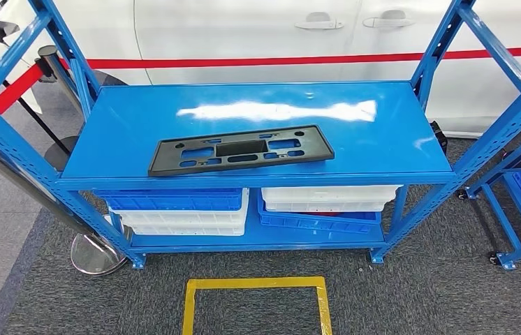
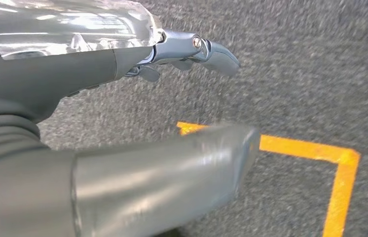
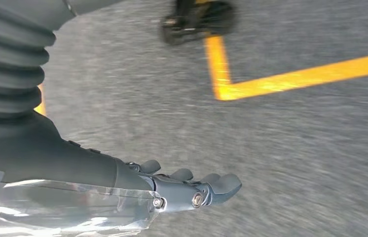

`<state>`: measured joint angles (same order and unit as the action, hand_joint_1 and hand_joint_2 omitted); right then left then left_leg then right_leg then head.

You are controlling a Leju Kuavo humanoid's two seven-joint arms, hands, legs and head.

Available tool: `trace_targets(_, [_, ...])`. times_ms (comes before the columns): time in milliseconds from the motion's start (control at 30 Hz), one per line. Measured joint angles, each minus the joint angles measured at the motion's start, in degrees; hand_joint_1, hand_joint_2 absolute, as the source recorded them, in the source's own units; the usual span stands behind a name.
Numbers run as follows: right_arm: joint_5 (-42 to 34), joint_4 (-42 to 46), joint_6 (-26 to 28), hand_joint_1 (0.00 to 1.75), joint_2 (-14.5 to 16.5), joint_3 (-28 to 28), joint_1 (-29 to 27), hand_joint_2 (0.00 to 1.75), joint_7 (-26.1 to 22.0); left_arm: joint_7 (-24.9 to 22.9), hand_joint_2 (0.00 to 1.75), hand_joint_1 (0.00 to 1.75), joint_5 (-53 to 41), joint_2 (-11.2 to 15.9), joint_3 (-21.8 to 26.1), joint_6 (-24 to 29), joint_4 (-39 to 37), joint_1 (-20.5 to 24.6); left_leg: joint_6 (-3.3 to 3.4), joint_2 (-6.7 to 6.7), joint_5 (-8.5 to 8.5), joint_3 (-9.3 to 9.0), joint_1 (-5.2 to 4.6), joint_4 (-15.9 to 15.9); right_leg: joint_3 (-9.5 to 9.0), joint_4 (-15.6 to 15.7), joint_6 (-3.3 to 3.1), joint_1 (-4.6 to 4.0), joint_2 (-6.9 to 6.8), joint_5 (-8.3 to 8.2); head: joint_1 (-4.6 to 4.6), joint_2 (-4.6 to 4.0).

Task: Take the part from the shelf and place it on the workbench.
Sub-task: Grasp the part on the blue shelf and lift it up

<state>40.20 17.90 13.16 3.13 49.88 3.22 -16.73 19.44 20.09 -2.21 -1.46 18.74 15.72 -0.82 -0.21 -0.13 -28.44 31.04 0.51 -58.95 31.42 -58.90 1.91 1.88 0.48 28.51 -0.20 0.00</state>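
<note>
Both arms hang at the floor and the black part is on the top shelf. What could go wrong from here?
1. The black part lies flat on the glossy shelf top, so fingers may push it instead of getting under it.
2. It is long; lifted by one end it could tip.
3. The left hand and right hand must rise past the shelf's front edge.

Blue and white plastic bins [image 1: 181,209] are stacked on the rack's lower level. A white car [image 1: 258,35] stands behind a red barrier belt. Yellow floor tape [image 1: 256,293] marks grey carpet [image 1: 397,300]; a stanchion base [image 1: 93,252] sits beside the rack.
</note>
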Motion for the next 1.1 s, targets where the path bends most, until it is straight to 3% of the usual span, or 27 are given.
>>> trace_targets(200, [-1.5,6.2,0.3,0.0,0.9,-1.0,0.9,1.75,-6.5,2.4,0.0,0.0,1.3,-0.1,-0.6,1.4,-1.0,0.8,0.01,-0.01,0.01,-0.09,-0.01,0.0,-0.01,0.0,0.01,0.01,-0.01,-0.01,0.01,0.0])
trace_targets(433, [-3.0,17.0,3.0,0.0,1.2,-6.4,-0.2,1.75,-9.3,3.1,0.0,0.0,1.4,-0.1,-1.4,2.4,-1.7,1.1,0.01,-0.01,0.01,-0.09,-0.02,0.0,-0.01,0.0,0.02,0.01,0.0,-0.02,0.0,0.0])
trace_targets(567, [-3.0,22.8,4.7,0.0,1.2,-10.9,-0.9,1.75,-10.2,3.2,0.0,0.0,1.2,-0.1,-1.6,2.9,-1.8,1.2,0.38,-0.03,-0.12,0.06,-0.17,-0.4,-0.04,0.3,0.32,0.4,-0.01,-0.21,-0.03,-0.01])
trace_targets(700, [-2.9,28.8,6.4,0.0,0.9,-16.3,-1.4,0.0,-11.1,3.4,0.0,0.0,1.0,-0.1,-2.1,3.0,-2.1,1.3,0.93,-0.03,-0.18,0.32,-0.39,-0.7,-0.08,0.4,0.85,0.61,-0.01,-0.39,-0.03,-0.01])
trace_targets(733, [-2.9,30.4,6.8,0.0,0.8,-17.8,-1.5,0.0,-11.3,3.4,0.0,0.0,1.0,-0.1,-2.3,3.0,-2.1,1.3,1.18,-0.03,-0.08,0.34,-0.43,-0.5,-0.15,0.6,1.11,0.57,0.0,-0.51,-0.04,-0.01])
trace_targets(800, [-3.2,33.5,7.5,0.0,0.4,-20.8,-1.6,0.87,-11.6,3.5,0.0,0.0,0.9,-0.2,-2.6,3.1,-2.2,1.4,2.0,0.08,0.59,-0.15,-0.1,0.5,-0.06,0.2,1.45,0.46,-0.1,-0.05,0.07,-0.01])
trace_targets(867, [-4.2,36.7,7.9,0.0,-0.1,-23.9,-1.9,1.75,-11.8,3.6,0.0,0.0,0.9,-0.3,-2.9,3.1,-2.2,1.5,2.75,0.26,1.27,-0.62,0.12,1.6,2.02,-4.3,1.29,0.17,-0.22,2.66,0.3,0.0])
trace_targets(933, [-5.9,39.9,8.0,0.0,-0.7,-27.2,-2.3,1.75,-11.8,3.6,0.0,0.0,0.9,-0.4,-3.1,3.1,-2.4,1.5,2.99,0.34,1.4,-0.58,-0.21,1.7,5.79,-11.7,1.01,-0.13,-0.24,5.94,0.42,0.0])
trace_targets(967, [-6.7,41.4,8.0,0.0,-0.9,-29.0,-2.6,1.75,-11.9,3.6,0.0,0.0,0.9,-0.4,-3.2,3.1,-2.5,1.5,3.0,0.33,1.38,-0.59,-0.35,1.7,7.17,-14.2,0.9,-0.21,-0.24,6.44,0.42,0.0])
trace_targets(1000, [-7.5,43.0,8.0,0.0,-1.2,-30.7,-2.9,1.75,-11.9,3.6,0.0,0.0,0.9,-0.5,-3.4,3.1,-2.6,1.5,3.01,0.3,1.32,-0.65,-0.49,1.6,7.65,-14.7,0.74,-0.28,-0.25,5.77,0.42,0.0])
trace_targets(1033, [-8.2,44.6,8.0,0.0,-1.4,-32.4,-3.1,1.75,-12.0,3.6,0.0,0.0,0.8,-0.5,-3.6,3.1,-2.7,1.5,2.98,0.27,1.21,-0.76,-0.6,1.6,7.01,-12.8,0.5,-0.35,-0.26,3.96,0.42,0.0])
trace_targets(1100, [-9.3,46.9,8.0,0.0,-1.8,-35.0,-3.2,1.75,-12.1,3.6,0.0,0.0,0.7,-0.6,-3.9,3.1,-2.7,1.5,2.8,0.22,0.86,-1.0,-0.83,1.4,3.64,-5.2,-0.26,-0.69,-0.32,-0.34,0.4,-0.01])
